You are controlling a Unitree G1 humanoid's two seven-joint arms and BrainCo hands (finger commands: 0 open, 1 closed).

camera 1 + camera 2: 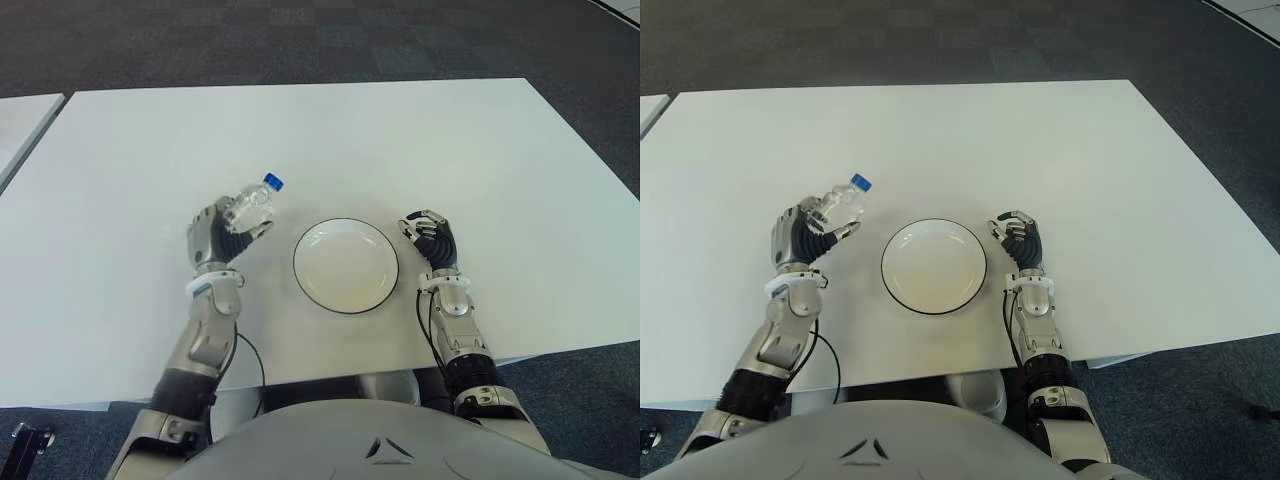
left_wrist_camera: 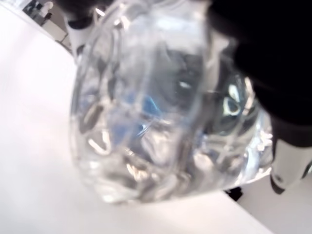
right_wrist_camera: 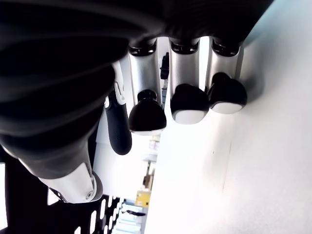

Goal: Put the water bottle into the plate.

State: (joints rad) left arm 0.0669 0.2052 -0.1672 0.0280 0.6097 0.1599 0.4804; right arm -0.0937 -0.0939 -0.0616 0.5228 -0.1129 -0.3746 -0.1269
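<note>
One clear water bottle (image 1: 251, 207) with blue cap (image 1: 273, 182), tilted, gripped by left hand (image 1: 218, 237) above white table (image 1: 120, 160), left of empty black-rimmed plate (image 1: 346, 265). Right hand (image 1: 431, 238) seen right of plate, fingers curled, nothing held.

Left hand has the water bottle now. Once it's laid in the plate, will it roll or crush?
The water bottle, gripped in the left hand, looks like thin clear plastic, so it probably dents under a hard squeeze. Round-bodied, it would likely roll if laid down. The plate has a shallow raised rim that may check it.
</note>
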